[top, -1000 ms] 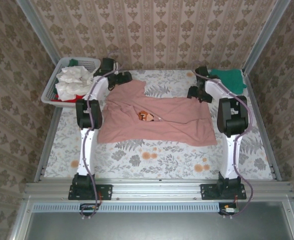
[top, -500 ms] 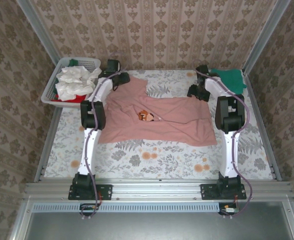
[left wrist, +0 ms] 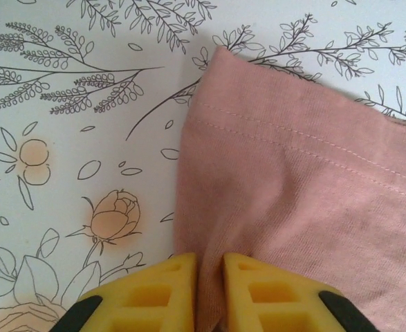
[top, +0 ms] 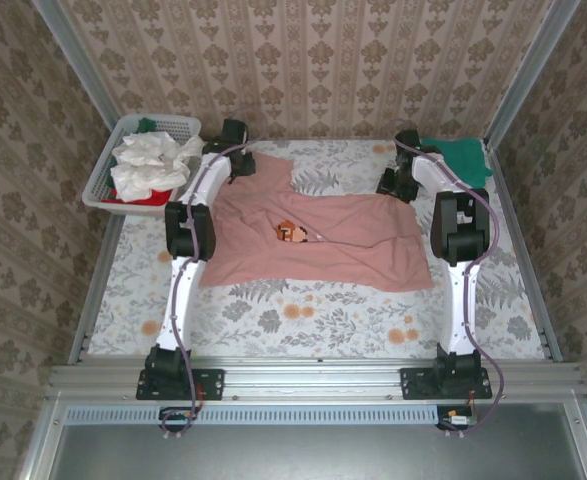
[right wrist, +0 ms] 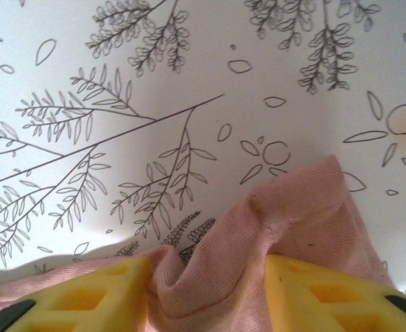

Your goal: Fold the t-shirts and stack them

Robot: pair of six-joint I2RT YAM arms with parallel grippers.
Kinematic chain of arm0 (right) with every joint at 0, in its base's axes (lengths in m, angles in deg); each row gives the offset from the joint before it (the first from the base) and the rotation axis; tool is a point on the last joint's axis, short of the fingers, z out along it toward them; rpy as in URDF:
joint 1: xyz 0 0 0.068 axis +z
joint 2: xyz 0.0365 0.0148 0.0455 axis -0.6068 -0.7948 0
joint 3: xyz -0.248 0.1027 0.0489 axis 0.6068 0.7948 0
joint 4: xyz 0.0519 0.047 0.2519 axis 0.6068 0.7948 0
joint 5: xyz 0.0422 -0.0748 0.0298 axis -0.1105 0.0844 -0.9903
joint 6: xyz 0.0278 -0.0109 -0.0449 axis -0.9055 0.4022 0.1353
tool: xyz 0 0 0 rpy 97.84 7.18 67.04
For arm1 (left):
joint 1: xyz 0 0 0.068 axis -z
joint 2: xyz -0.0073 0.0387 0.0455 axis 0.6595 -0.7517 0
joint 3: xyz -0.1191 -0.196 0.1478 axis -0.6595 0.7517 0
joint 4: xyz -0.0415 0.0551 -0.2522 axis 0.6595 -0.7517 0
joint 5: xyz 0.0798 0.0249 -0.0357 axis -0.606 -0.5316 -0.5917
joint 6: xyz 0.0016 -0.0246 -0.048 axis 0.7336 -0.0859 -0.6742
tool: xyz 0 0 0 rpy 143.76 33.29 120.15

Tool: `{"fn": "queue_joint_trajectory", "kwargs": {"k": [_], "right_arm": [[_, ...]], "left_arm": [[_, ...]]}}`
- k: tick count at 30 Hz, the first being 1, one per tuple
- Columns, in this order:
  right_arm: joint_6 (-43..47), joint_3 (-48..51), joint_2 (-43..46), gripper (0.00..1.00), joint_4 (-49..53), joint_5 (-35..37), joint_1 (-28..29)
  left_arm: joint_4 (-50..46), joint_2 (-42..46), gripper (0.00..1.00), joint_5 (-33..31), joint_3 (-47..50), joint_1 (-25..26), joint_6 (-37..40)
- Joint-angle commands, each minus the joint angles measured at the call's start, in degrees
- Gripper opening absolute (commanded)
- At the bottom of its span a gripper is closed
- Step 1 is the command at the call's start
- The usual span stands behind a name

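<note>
A dusty-pink t-shirt point(top: 323, 240) with a small pixel figure on its chest lies spread flat across the flowered table. My left gripper point(top: 239, 162) is at its far left corner. In the left wrist view the gripper point(left wrist: 209, 268) is closing on a thin ridge of the pink cloth point(left wrist: 299, 187). My right gripper point(top: 391, 186) is at the far right corner. There the yellow fingers point(right wrist: 106, 294) stand apart, with a bunched fold of the pink hem point(right wrist: 306, 207) rising between them and touching both. A teal-green t-shirt point(top: 459, 154) lies folded at the far right corner of the table.
A white slatted basket point(top: 99, 180) stands at the far left, holding crumpled white shirts point(top: 148, 163) and a red one point(top: 141, 199). Metal rails edge the table on both sides. The wallpapered back wall is close behind both grippers.
Both grippers have moved to the shirt's far corners and come down onto them. The left jaws are closing on the cloth. The right jaws have narrowed around a fold.
</note>
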State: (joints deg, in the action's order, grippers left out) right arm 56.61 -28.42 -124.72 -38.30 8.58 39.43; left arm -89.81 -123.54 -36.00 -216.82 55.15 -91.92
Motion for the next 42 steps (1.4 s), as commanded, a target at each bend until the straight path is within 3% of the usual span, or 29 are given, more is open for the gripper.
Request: {"fn": "queue_joint_trajectory", "kwargs": {"k": [1, 2, 3, 17, 27, 32, 36, 42], "right_arm": [[0.1, 0.5, 0.5, 0.44, 0.7, -2.0, 0.0], [0.1, 0.6, 0.8, 0.42, 0.7, -2.0, 0.0], [0.2, 0.7, 1.0, 0.40, 0.8, -2.0, -0.1], [2.8, 1.5, 6.8, 0.11, 0.6, 1.4, -0.9], [7.6, 4.0, 13.4, 0.10, 0.5, 3.1, -2.0], [9.1, 18.7, 22.5, 0.10, -9.1, 1.6, -1.8], [11.7, 27.4, 27.1, 0.13, -16.1, 2.7, -1.8], [13.5, 18.0, 21.7, 0.12, -11.1, 5.4, -2.1]], "left_arm": [[-3.4, 0.9, 0.14, -0.2, -1.1, -0.2, 3.7], [-3.0, 1.2, 0.11, 0.4, -1.0, -0.2, 4.0], [-2.5, 1.5, 0.00, 1.0, -0.8, -0.3, 4.3], [6.5, 13.4, 0.00, 8.1, 3.7, -0.9, 6.9], [15.9, 25.1, 0.00, 17.7, 19.7, -3.6, 2.7], [23.5, 35.5, 0.00, 22.1, 36.9, -3.9, 3.0], [31.1, 42.7, 0.00, 21.9, 50.6, -4.5, 3.8], [34.3, 43.3, 0.00, 23.4, 52.8, -6.0, 4.5]]}}
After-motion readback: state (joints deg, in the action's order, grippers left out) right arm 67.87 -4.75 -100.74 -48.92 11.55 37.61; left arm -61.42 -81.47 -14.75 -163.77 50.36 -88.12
